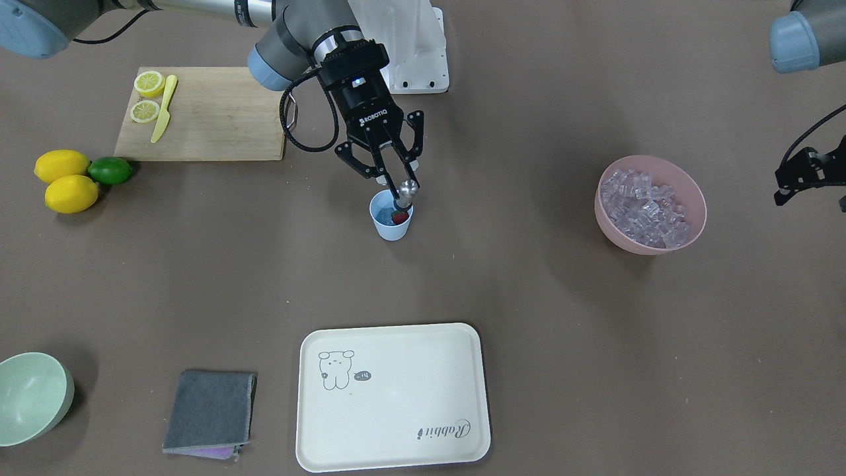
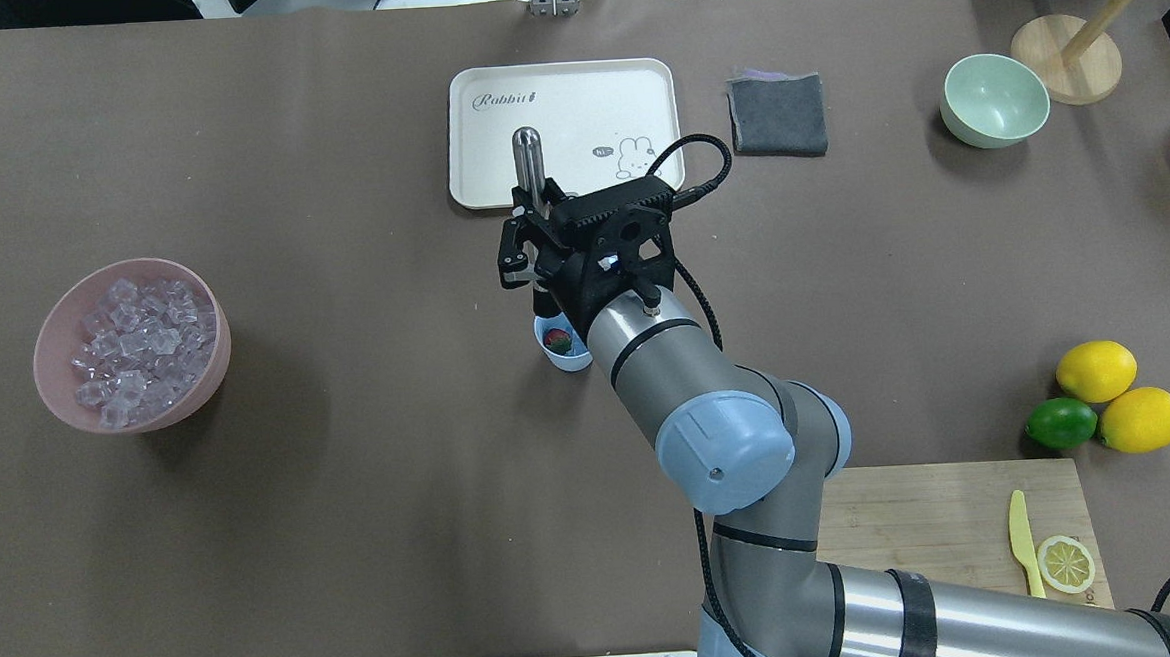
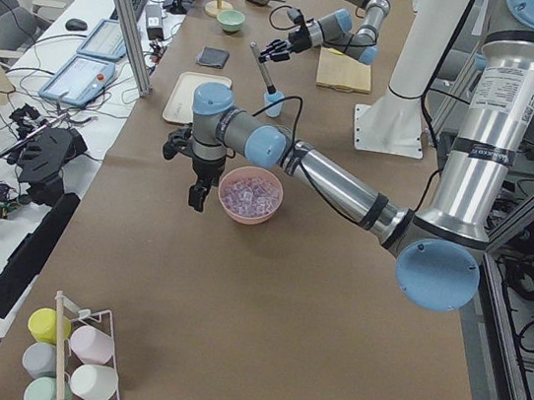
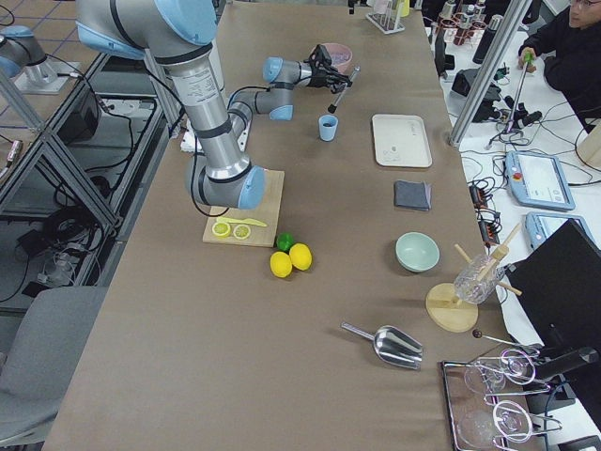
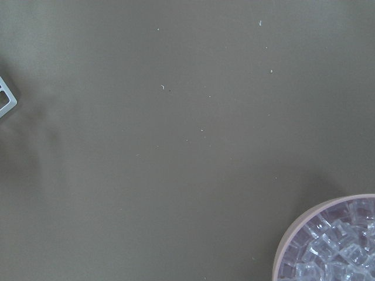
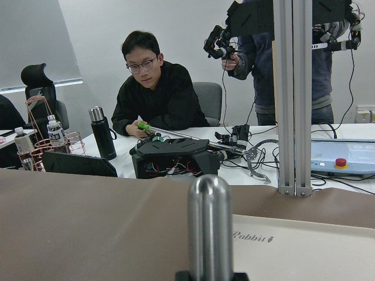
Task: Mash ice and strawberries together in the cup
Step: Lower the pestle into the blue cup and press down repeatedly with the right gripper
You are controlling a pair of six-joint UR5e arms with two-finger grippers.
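Note:
The light blue cup stands mid-table, also in the overhead view. The red strawberry lies inside it, with a pale ice cube beside it. My right gripper is shut on a steel muddler that tilts with its lower end just above the cup; its upper end shows in the overhead view. More ice fills the pink bowl. My left gripper hangs beside that bowl; it is open.
A cream tray lies at the operators' side, with a grey cloth and a pale green bowl near it. A cutting board holds lemon halves and a yellow knife. Two lemons and a lime lie beside it.

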